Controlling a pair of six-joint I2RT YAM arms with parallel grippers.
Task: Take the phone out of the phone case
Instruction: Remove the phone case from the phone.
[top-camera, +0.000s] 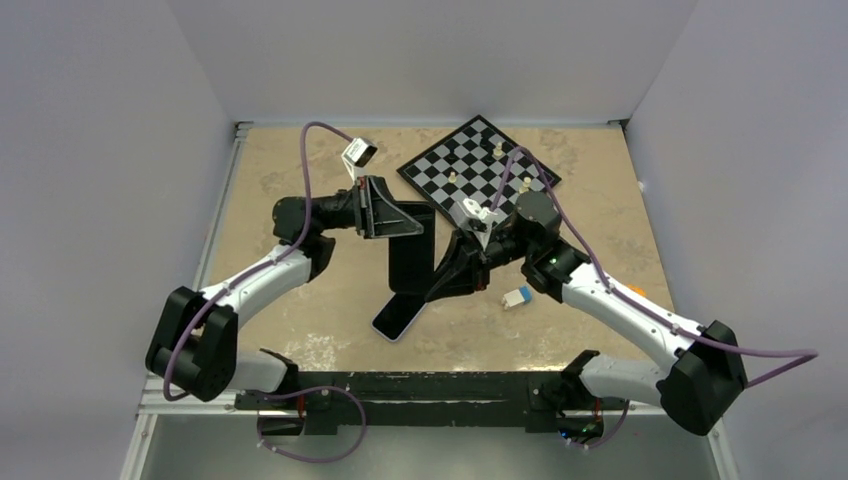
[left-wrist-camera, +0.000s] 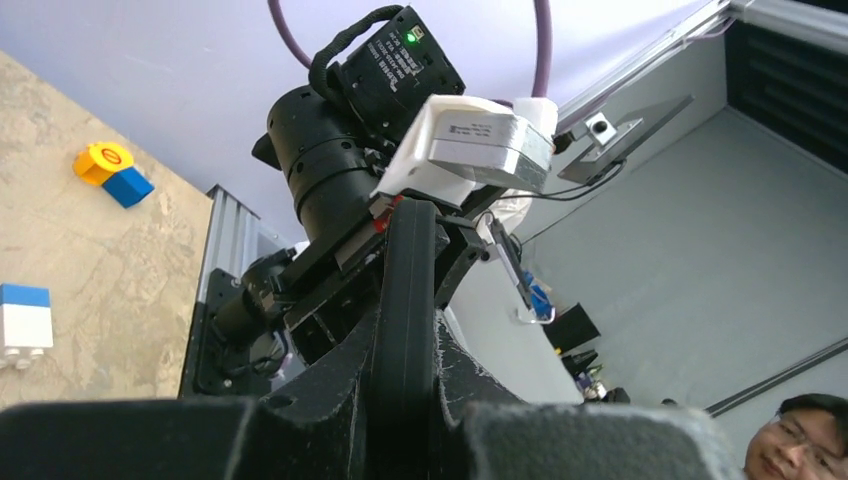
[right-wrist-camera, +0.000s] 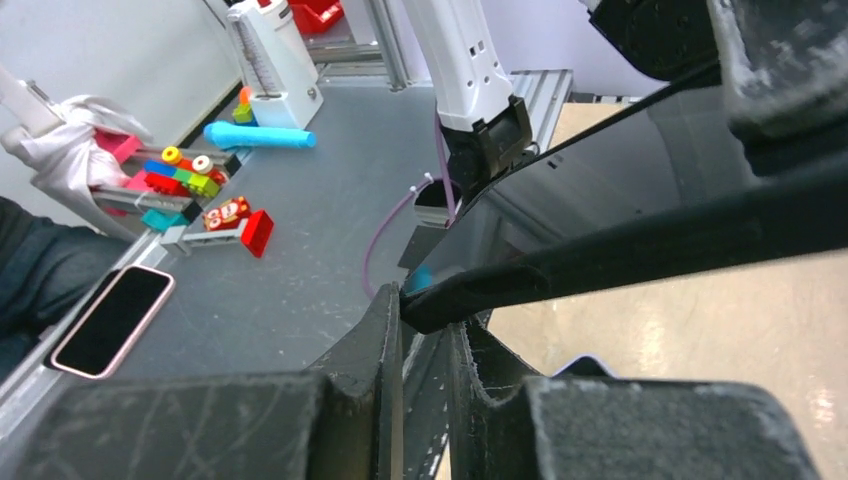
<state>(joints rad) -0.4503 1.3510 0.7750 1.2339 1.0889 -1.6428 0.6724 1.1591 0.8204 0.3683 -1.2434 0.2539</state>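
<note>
- Black flat phone case (top-camera: 410, 262) is held up over the middle of the tan stone-patterned table (top-camera: 290, 170), with an arm on each side of it
- Left gripper (top-camera: 412, 222) is clamped on the case's far end; in its wrist view the thin black edge stands pinched between the fingers (left-wrist-camera: 330, 400)
- Right gripper (top-camera: 438, 283) is closed on the case's right rim, which sits wedged between its fingers (right-wrist-camera: 378, 345)
- Dark-screened phone with a pale rim (top-camera: 398, 318) shows just past the near end of the case, slanting toward the near left
- It is a separate phone lying on the table; the one to take out is still inside the held case
- By that, the removal seems still at its start: the case's rim has yet to be peeled off the phone
- The case is the only holder here, and it still holds a phone
- Checkered chessboard (top-camera: 480, 165) with a few pieces lies at the far right, and a small white-and-blue block (top-camera: 517, 296) sits near the right gripper
</note>
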